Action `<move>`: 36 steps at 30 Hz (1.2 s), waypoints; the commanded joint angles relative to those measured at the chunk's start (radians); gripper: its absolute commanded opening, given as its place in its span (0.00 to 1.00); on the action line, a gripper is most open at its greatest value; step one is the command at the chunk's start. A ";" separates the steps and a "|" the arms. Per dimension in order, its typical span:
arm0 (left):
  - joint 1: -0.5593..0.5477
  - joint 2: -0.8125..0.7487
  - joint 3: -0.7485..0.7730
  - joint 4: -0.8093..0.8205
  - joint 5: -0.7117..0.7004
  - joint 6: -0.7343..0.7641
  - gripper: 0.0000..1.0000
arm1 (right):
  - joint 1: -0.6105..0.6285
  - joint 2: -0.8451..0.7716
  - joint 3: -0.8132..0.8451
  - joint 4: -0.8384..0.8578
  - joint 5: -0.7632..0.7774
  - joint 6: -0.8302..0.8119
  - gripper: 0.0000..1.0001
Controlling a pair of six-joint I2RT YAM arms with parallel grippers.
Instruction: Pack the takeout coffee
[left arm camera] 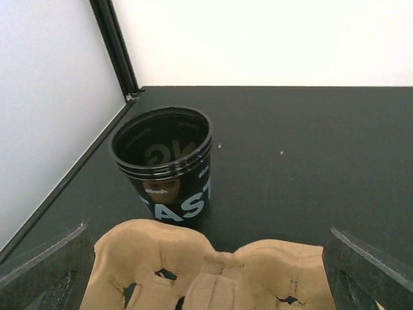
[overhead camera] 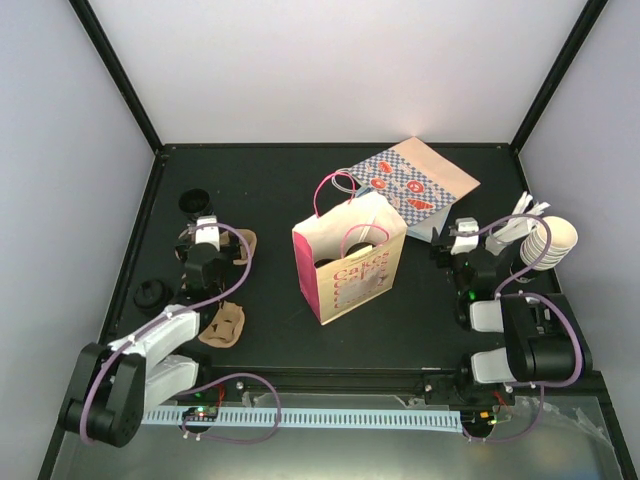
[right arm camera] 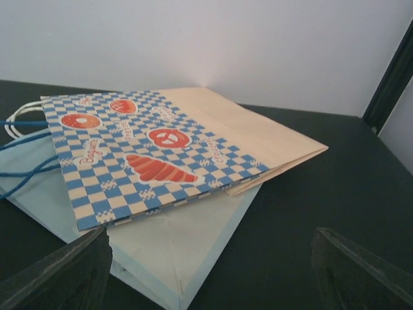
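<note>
The takeout coffee is hidden in every view. A cream bag with pink sides and pink handles (overhead camera: 352,268) stands upright mid-table, its mouth open; only dark round shapes show inside, and I cannot tell what they are. My left gripper (overhead camera: 207,228) (left arm camera: 206,274) is open at the far left, its fingers (left arm camera: 45,271) on either side of a tan cardboard cup carrier (left arm camera: 213,271), not touching it. My right gripper (overhead camera: 456,238) (right arm camera: 210,278) is open at the right, beside the flat bags, with nothing between its fingers (right arm camera: 61,278).
A small black cup (left arm camera: 164,165) (overhead camera: 194,203) stands just beyond the carrier. A second carrier (overhead camera: 224,326) and a black lid (overhead camera: 150,293) lie left. A checkered bag (right arm camera: 148,148) (overhead camera: 415,180) lies flat on a pale blue bag (right arm camera: 174,245). Nested cream cups (overhead camera: 553,240) lie at the right edge.
</note>
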 commanded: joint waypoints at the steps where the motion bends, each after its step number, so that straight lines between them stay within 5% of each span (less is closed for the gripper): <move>1: 0.004 0.073 -0.015 0.201 0.073 0.071 0.99 | -0.014 -0.002 0.056 0.032 -0.015 0.008 0.87; 5: 0.003 0.126 -0.004 0.267 0.099 0.132 0.99 | -0.022 0.005 0.072 -0.001 0.001 0.026 0.89; 8: 0.005 0.160 -0.012 0.350 0.098 0.163 0.99 | -0.021 0.004 0.074 -0.003 0.003 0.026 1.00; 13: 0.013 0.227 0.002 0.415 0.154 0.230 0.99 | -0.023 0.005 0.073 -0.001 0.004 0.026 1.00; 17: 0.039 0.324 -0.047 0.628 0.161 0.237 0.99 | -0.022 0.005 0.072 0.002 0.004 0.026 1.00; 21: 0.099 0.300 0.008 0.454 0.271 0.182 0.99 | -0.022 0.003 0.072 0.001 0.003 0.025 1.00; 25: 0.162 0.408 -0.028 0.651 0.379 0.156 0.98 | -0.021 0.005 0.073 0.002 0.004 0.027 1.00; 29: 0.167 0.355 0.018 0.470 0.401 0.143 0.99 | -0.022 0.006 0.076 -0.004 0.010 0.029 1.00; 36: 0.173 0.360 0.023 0.473 0.408 0.146 0.99 | -0.021 0.006 0.078 -0.003 0.010 0.029 1.00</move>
